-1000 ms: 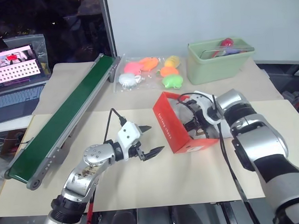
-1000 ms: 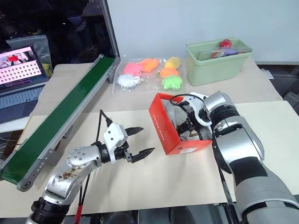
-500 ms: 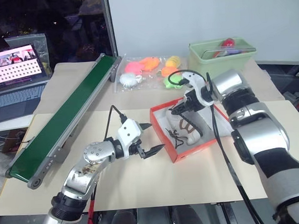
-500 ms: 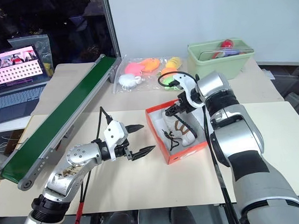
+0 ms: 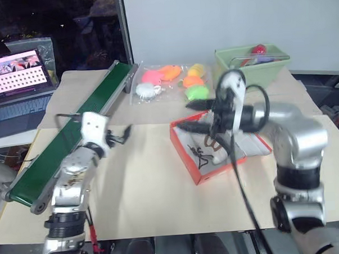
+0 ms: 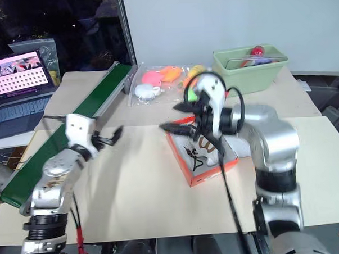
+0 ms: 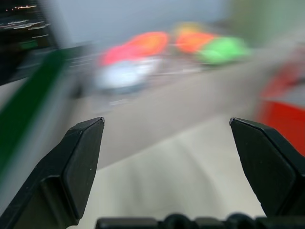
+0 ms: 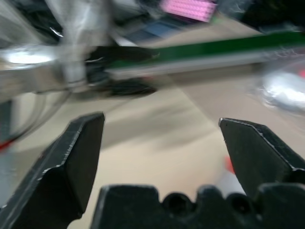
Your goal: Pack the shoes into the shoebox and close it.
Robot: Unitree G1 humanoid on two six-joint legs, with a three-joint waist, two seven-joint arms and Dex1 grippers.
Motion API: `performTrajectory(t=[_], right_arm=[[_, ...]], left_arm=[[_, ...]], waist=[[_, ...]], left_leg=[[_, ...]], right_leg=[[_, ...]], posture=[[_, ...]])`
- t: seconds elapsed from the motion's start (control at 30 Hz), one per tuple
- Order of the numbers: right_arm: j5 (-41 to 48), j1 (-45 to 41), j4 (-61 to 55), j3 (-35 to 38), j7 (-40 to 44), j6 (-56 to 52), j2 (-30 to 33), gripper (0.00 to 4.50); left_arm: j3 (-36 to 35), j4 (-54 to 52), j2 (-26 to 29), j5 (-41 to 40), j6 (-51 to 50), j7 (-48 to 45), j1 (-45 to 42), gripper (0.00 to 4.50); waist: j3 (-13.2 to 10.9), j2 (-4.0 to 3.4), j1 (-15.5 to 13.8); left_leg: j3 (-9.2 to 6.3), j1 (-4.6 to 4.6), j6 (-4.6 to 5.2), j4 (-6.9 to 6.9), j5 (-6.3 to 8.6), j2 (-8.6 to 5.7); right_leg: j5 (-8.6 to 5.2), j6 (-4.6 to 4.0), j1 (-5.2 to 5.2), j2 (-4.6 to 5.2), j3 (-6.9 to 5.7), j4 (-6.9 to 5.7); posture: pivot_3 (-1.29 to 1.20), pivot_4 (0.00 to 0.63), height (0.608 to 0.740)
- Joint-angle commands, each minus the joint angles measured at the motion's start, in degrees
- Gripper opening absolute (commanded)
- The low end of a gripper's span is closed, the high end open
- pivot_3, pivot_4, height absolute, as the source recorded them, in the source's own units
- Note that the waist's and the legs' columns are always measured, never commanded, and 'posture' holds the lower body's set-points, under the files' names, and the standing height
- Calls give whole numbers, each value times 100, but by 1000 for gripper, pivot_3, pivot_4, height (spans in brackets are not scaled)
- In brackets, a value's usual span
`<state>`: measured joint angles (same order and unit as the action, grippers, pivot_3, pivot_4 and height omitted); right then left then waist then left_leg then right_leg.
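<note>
The orange-red shoebox (image 5: 216,173) lies open on the paper-covered table, right of centre. The cream shoes (image 5: 211,149) with dark laces rest inside on white paper. The right arm covers part of them. My right gripper (image 5: 183,116) hovers open above the box's left end with nothing between its fingers (image 8: 76,157). My left gripper (image 5: 120,135) is open and empty, held up beside the green conveyor, well left of the box. In the left wrist view its fingers (image 7: 86,157) stand wide apart, with the red box (image 7: 286,109) off to one side.
A long green conveyor belt (image 5: 74,128) runs diagonally along the left. A laptop (image 5: 15,77) sits beyond it. A clear bag of bright soft toys (image 5: 167,82) and a pale green bin (image 5: 251,64) stand at the back of the table.
The box went from tipped on its side to lying flat and open. My right gripper rose out of it and drew back. My left arm swung left toward the conveyor.
</note>
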<state>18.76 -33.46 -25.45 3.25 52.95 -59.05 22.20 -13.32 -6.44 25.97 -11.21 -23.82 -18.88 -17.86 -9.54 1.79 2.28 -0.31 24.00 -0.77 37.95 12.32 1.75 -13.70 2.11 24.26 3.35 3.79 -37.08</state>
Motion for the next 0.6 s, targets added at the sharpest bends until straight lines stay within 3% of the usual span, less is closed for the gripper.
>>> performTrajectory(t=[0.03, 0.13, 0.23, 0.6], right_arm=[[-47, 610, -308, -41, -548, 630, -157, 4475], [208, 900, -353, 7, -729, 824, -372, 4475], [37, 1138, -406, -426, -747, 1320, -251, 4475], [175, 1000, -262, -823, -939, 1658, -203, 4475]], left_arm=[[-585, -75, 223, -193, -44, 94, 5, 4500], [-776, -85, 331, -309, -109, 16, 14, 4500], [-847, -78, 563, -366, -159, -218, 193, 4500], [-1230, 303, 1160, -754, -187, -809, 356, 4500]], waist=[[-2, 2, -9], [-3, 2, -1], [-2, 3, 9], [-4, 6, 20]], left_leg=[[1, -2, -1, 1, -1, -4], [9, -5, -5, 8, -4, -6], [9, -17, -5, 7, -4, -1], [11, -17, -6, 3, -3, 3]], right_leg=[[0, 1, -3, 3, 0, 2], [3, 5, -2, 5, 7, -2], [3, 5, -11, -3, 7, -1], [1, 5, -6, -6, 9, 0]], posture=[[0, 150, 729], [0, 150, 729], [0, 150, 729], [0, 150, 729]])
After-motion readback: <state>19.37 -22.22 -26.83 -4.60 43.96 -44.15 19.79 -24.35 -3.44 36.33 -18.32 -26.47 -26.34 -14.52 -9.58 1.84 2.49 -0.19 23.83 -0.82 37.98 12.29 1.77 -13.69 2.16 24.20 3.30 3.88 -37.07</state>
